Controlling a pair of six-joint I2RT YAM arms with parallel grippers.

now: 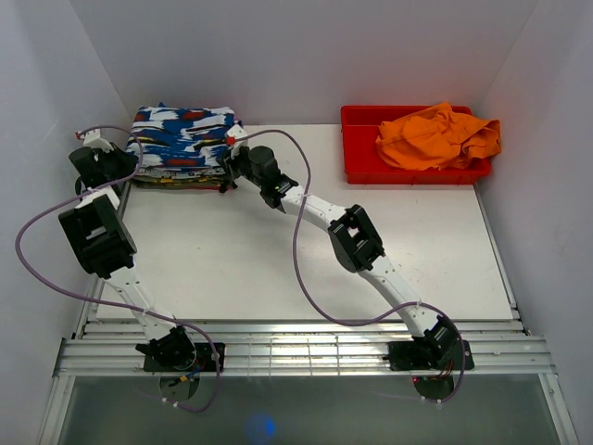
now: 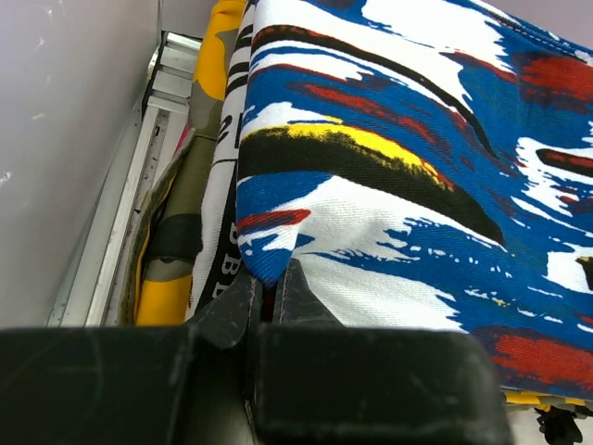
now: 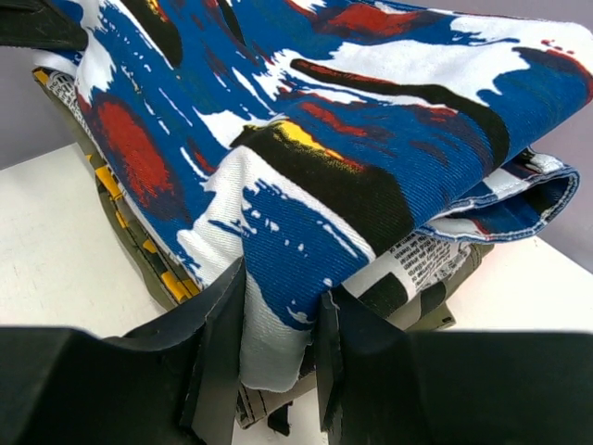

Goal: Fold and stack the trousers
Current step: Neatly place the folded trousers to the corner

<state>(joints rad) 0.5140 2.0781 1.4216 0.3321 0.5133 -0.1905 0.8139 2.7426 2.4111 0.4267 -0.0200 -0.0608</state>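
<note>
The trousers (image 1: 181,130), royal blue with white streaks and red, black and yellow patches, lie folded on top of a pile of folded clothes at the table's back left. My left gripper (image 1: 130,165) is at the pile's left side. In the left wrist view it (image 2: 271,278) is shut on a blue corner of the trousers (image 2: 389,185). My right gripper (image 1: 230,156) is at the pile's right side. In the right wrist view it (image 3: 283,297) is shut on a thick folded edge of the trousers (image 3: 306,120).
Under the trousers lie a newspaper-print cloth (image 3: 417,260) and an olive and yellow garment (image 2: 162,297). A red bin (image 1: 357,148) holding a crumpled orange cloth (image 1: 440,137) stands at the back right. White walls close in the table, with the left wall (image 2: 65,139) next to the pile.
</note>
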